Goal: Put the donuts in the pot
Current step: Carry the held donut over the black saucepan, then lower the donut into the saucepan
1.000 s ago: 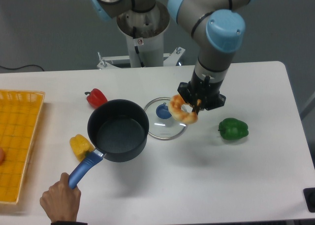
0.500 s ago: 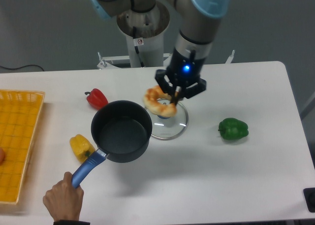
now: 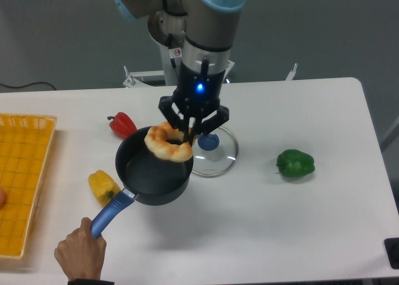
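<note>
My gripper [image 3: 187, 131] is shut on the golden-orange donut [image 3: 167, 143] and holds it in the air over the right part of the black pot [image 3: 146, 176]. The donut hangs tilted just above the pot's rim. The pot is held above the white table with its blue handle [image 3: 110, 212] pointing to the front left. A person's hand [image 3: 79, 255] holds the end of that handle. The pot's dark inside shows nothing in it.
A glass lid with a blue knob [image 3: 215, 151] lies right of the pot. A red pepper [image 3: 122, 123] lies behind the pot, a yellow pepper [image 3: 102, 185] at its left, a green pepper [image 3: 295, 163] at the right. A yellow basket [image 3: 22, 173] stands at the left edge.
My gripper has carried the donut to the left, from over the glass lid to over the pot. The hand has shifted the pot slightly.
</note>
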`<move>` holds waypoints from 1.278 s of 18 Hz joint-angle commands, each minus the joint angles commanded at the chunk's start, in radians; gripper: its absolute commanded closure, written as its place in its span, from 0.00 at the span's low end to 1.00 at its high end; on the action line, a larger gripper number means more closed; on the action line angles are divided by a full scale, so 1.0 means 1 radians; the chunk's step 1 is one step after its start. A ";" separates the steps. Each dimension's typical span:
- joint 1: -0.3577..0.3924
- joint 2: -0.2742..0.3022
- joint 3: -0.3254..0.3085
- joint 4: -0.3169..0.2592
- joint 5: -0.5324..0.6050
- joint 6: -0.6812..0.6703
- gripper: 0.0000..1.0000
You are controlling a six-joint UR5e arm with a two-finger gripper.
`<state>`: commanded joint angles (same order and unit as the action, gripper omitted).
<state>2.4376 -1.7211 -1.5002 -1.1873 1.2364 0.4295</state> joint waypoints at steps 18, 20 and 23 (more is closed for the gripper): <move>-0.035 -0.028 -0.074 -0.003 0.011 0.003 0.86; -0.035 -0.028 -0.074 -0.005 0.011 0.005 0.85; -0.037 -0.028 -0.086 -0.003 0.011 0.006 0.84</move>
<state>2.4007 -1.7487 -1.5861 -1.1904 1.2471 0.4356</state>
